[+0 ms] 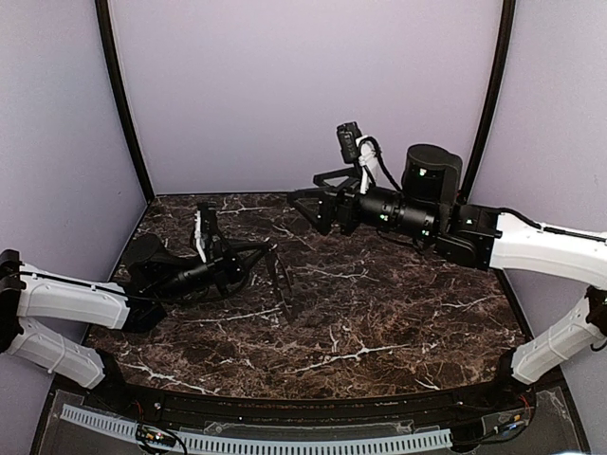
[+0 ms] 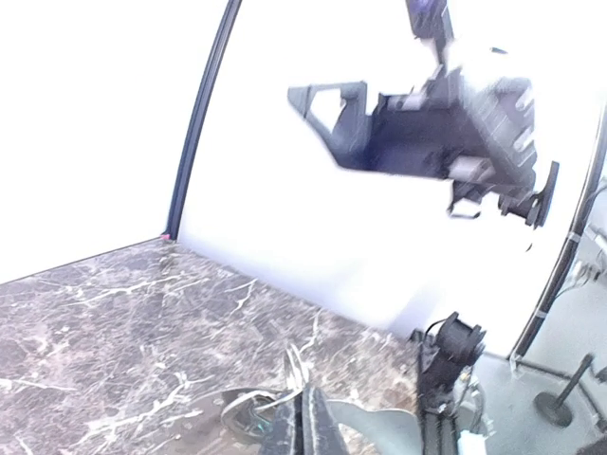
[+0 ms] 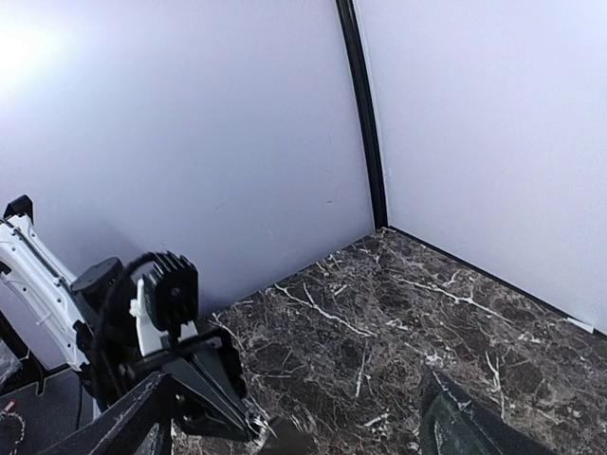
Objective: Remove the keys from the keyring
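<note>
My left gripper (image 1: 271, 256) is held well above the marble table, and its fingers (image 2: 313, 417) are shut on the keyring (image 2: 296, 372), a thin pale loop sticking up from the closed tips. A dark-headed key (image 2: 237, 409) hangs left of the fingers and a pale flat piece (image 2: 403, 428) lies to the right. In the top view the keys (image 1: 284, 296) show only as dark shapes under the tips. My right gripper (image 1: 305, 196) is raised above the table's back middle, open and empty. In the right wrist view its fingers (image 3: 465, 422) frame the left gripper's tips below.
The dark marble table (image 1: 379, 313) is enclosed by pale lilac walls (image 1: 303, 85) with black corner posts (image 1: 121, 95). A black rail with a white toothed strip (image 1: 285, 441) runs along the near edge.
</note>
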Controlling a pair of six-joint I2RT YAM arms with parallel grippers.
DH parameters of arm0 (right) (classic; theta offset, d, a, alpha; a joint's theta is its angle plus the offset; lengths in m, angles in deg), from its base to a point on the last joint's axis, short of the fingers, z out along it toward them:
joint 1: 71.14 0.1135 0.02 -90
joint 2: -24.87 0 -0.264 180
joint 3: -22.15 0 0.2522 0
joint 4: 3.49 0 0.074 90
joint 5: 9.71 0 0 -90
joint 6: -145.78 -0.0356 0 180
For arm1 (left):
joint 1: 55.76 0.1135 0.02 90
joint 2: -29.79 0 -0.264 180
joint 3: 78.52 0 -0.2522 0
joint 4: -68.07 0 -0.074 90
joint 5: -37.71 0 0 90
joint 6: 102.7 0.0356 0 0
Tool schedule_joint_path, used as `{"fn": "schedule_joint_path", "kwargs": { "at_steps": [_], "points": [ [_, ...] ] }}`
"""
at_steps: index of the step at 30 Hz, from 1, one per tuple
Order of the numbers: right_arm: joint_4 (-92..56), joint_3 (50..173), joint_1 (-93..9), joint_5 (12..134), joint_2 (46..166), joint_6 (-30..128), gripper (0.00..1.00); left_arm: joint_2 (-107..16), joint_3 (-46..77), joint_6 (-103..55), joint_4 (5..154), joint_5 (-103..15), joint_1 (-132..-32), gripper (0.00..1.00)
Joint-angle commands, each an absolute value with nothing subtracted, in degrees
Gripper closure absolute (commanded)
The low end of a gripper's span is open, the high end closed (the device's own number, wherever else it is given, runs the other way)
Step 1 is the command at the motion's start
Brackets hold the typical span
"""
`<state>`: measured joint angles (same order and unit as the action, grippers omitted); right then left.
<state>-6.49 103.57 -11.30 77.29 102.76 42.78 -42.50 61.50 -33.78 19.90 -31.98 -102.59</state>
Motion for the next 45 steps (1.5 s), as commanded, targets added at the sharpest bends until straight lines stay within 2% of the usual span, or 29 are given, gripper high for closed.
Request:
{"fn": "schedule_joint_path", "kwargs": {
  "at_steps": [1,4,13,20,26,35,39,45],
  "points": [
    [0.23,98.05,-13.62,67.61,101.27,44.44,0.09,-41.22,61.34,-41.57,14.93,-24.93,-100.34,1.0],
    [3.55,95.49,-15.84,65.42,102.0,41.41,0.07,-41.03,61.42,-43.5,14.29,-23.27,-99.71,1.0],
    [13.07,87.94,-18.18,56.64,99.91,40.54,0.11,-38.94,62.4,-47.05,9.78,-16.23,-99.01,1.0],
    [14.52,85.64,-16.45,45.08,99.23,41.5,0.2,-37.33,62.32,-48.05,6.77,-11.6,-99.01,1.0],
    [15.42,88.1,-12.3,46.02,102.96,42.68,0.27,-36.12,62.53,-47.75,6.76,-6.96,-99.01,1.0],
    [15.47,97.36,-9.28,43.17,111.25,42.05,0.36,-33.87,64.04,-45.42,9.22,-7.16,-99.01,1.0],
    [14.65,99.51,-8.91,42.06,113.53,41.96,0.43,-34.3,63.91,-44.61,10.38,-8.35,-99.01,1.0],
    [13.73,101.94,-8.74,40.44,115.65,39.7,0.63,-36.76,63.98,-45.89,6.07,-7.17,-99.01,1.0]
  ]
}}
